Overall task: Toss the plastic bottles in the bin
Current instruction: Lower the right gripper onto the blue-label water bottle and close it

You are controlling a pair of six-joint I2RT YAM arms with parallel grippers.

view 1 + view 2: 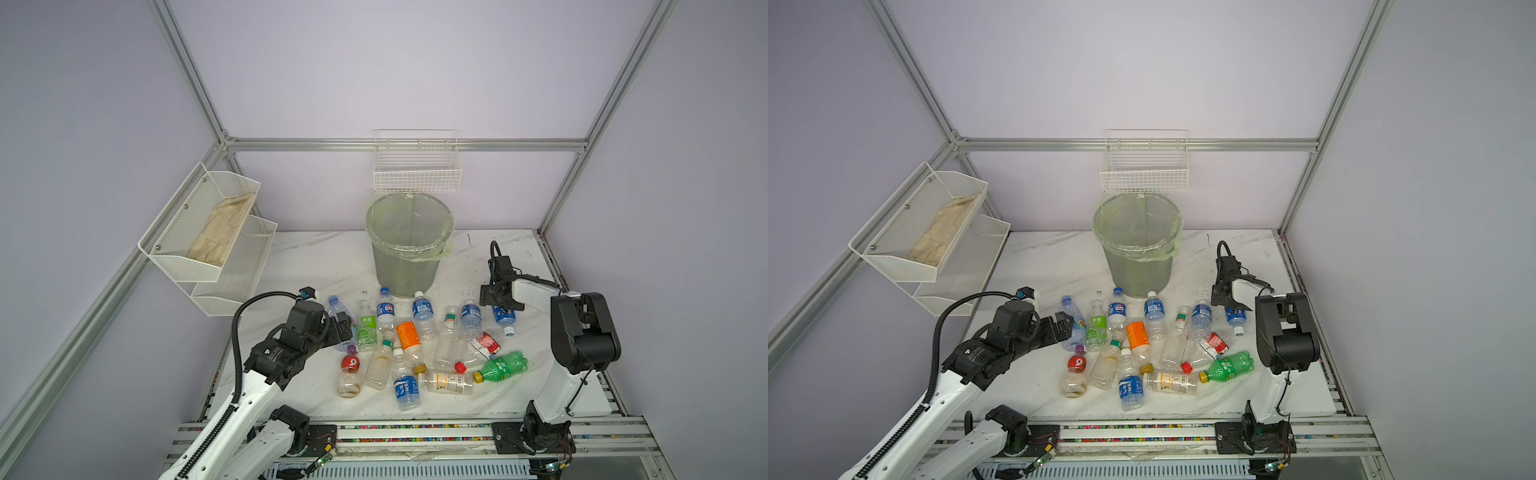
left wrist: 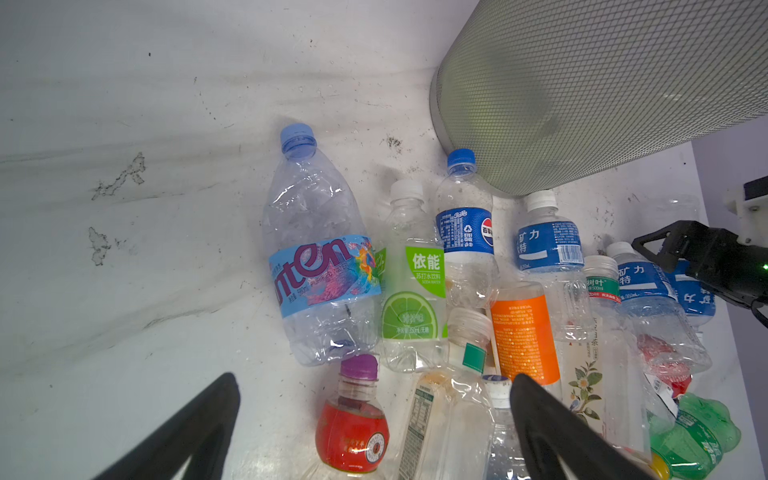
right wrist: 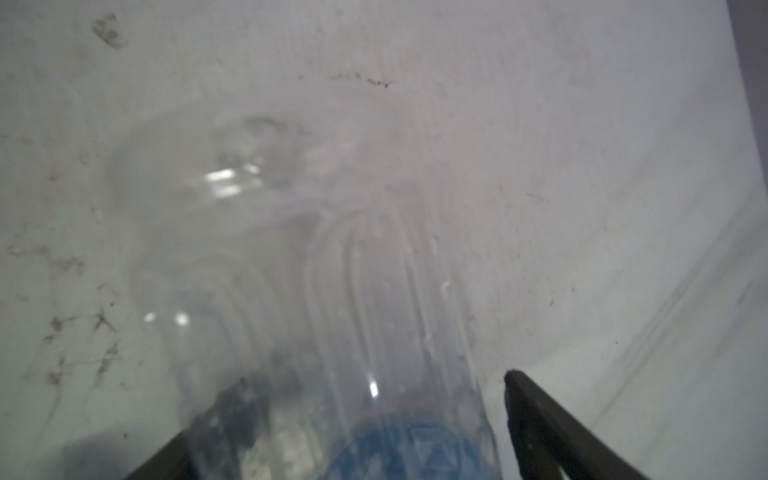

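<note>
While no bottle shows inside the round, tapered, translucent grey bin (image 1: 405,266) with its pale green liner, the small clear plastic bottles (image 1: 415,345) with coloured labels and caps lie scattered on the white marbled tabletop (image 1: 307,257) directly in front of the bin. The right gripper (image 1: 500,305) sits low over one clear, white-capped, blue-labelled bottle (image 1: 505,318), which lies in front of the bin toward the right arm's side. In the right wrist view its jaws stand spread to either side of the blue-labelled bottle (image 3: 332,324); pad contact cannot be confirmed. The left gripper (image 2: 374,378) hovers over the bottles toward the opposite side of the bin's front, jaws spread wide and holding nothing. By appearance the bottles are empty: light, thin-walled, smooth and easily dented. Hold should be taken across the labelled mid-body with moderate closing force. A grip near the cap or the rounded base is likely to slip.
</note>
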